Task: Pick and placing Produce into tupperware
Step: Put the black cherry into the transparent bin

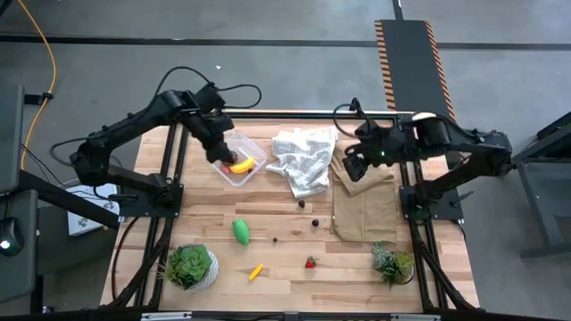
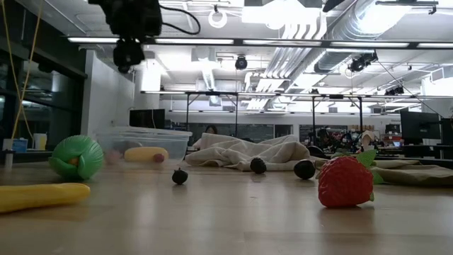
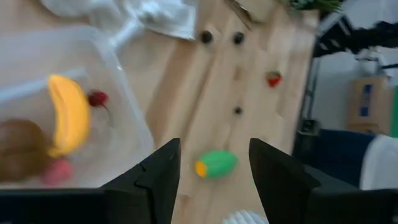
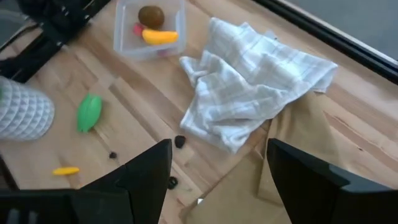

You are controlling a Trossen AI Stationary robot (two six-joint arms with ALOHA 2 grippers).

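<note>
We are hovering our left pincer [image 1: 220, 153], fingers apart and holding nothing, high over the clear shallow plastic tupperware [image 1: 252, 144], which is already carrying a yellow banana-like piece [image 1: 242, 165] and a brown kiwi-like ball [image 4: 151, 14]. The green oval toy vegetable [image 1: 241, 231] is lying on the wooden worktop [image 1: 285, 267] well apart from the tupperware, and we are judging it light, stiff and rather slippery, so we are planning to pinch it across its narrow middle. Our right pincer [image 1: 351, 167] is waiting, fingers apart, beyond the white checked cloth [image 1: 303, 159] from the tupperware.

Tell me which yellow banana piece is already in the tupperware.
The larger one, inside the tupperware under the left hand; the smaller lies on bare table.
</note>
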